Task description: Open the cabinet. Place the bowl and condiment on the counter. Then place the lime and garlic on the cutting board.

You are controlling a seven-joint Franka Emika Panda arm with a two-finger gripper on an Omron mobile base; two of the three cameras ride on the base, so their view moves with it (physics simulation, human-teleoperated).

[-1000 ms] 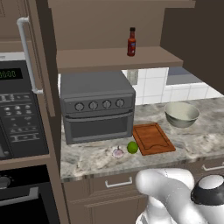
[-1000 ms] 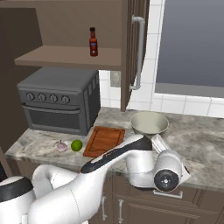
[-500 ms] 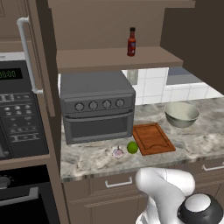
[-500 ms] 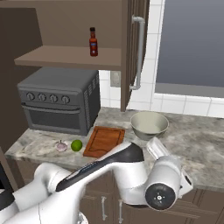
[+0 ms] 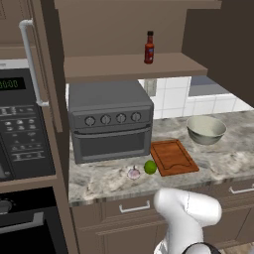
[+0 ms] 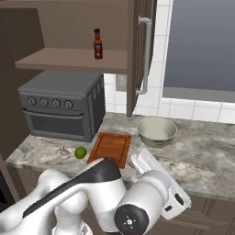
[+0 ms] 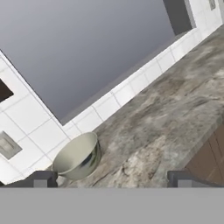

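- Left base view: we find the cabinet (image 5: 129, 34) open. The condiment (image 5: 149, 47) stands upright on the inner shelf, long axis vertical, black cap up. The bowl (image 5: 206, 129) sits on the counter (image 5: 223, 158), mouth up, right of the cutting board (image 5: 172, 157). The lime (image 5: 150, 167) and garlic (image 5: 133, 172) lie on the stone, off the board's left edge.
- Right base view: the same layout holds. The condiment (image 6: 97, 44) is on the shelf, just left of the open door; the bowl (image 6: 156, 131) is well apart from it. We judge the bottle to be the step in hand: approach level, fingers either side of the body below the neck, lift clear of the shelf lip before drawing out.
- Hand view: the gripper (image 7: 111, 180) stands spread wide and empty, its tips apart. It looks along the counter (image 7: 175, 118) at the bowl (image 7: 78, 156), which appears rolled by the camera's tilt.
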